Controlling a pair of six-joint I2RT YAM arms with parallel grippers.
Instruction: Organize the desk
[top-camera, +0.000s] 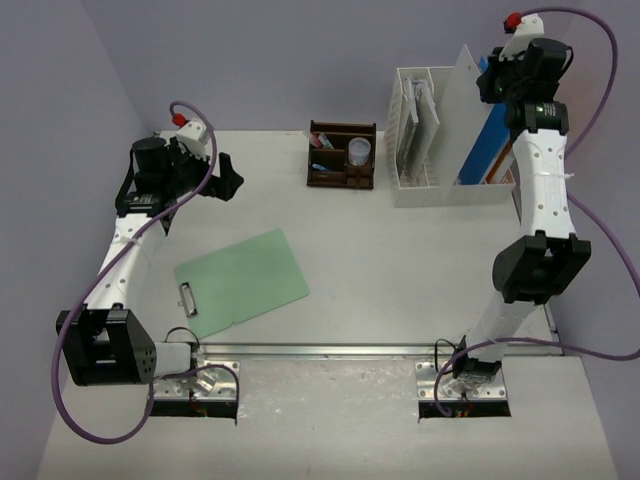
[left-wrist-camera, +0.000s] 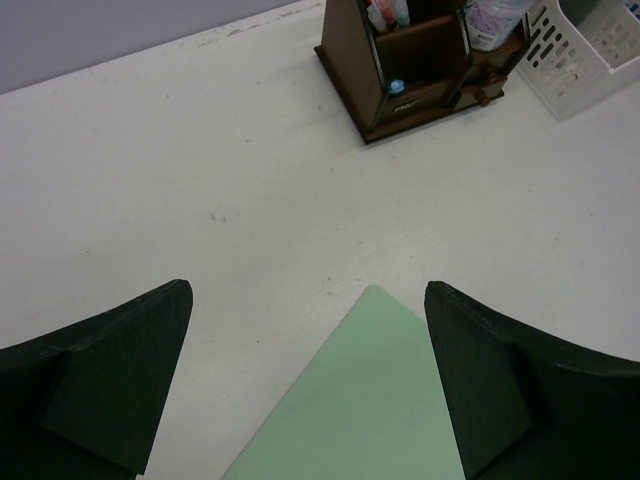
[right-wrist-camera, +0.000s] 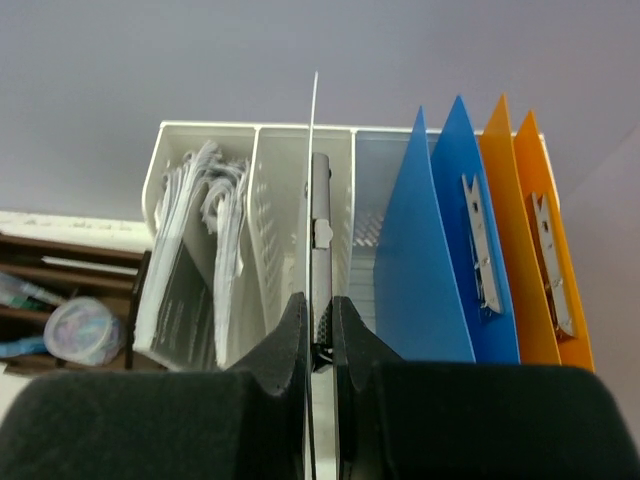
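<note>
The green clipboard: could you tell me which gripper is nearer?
Left. The left gripper hovers near the green clipboard's far corner; the right gripper holds a white clipboard at the file rack.

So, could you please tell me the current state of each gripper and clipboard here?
left gripper: open, holding nothing.
right gripper: shut on the white clipboard.
white clipboard: upright, held at the file rack.
green clipboard: lying flat on the desk.
blue clipboards: standing in the file rack.
orange clipboards: standing in the file rack.
</note>
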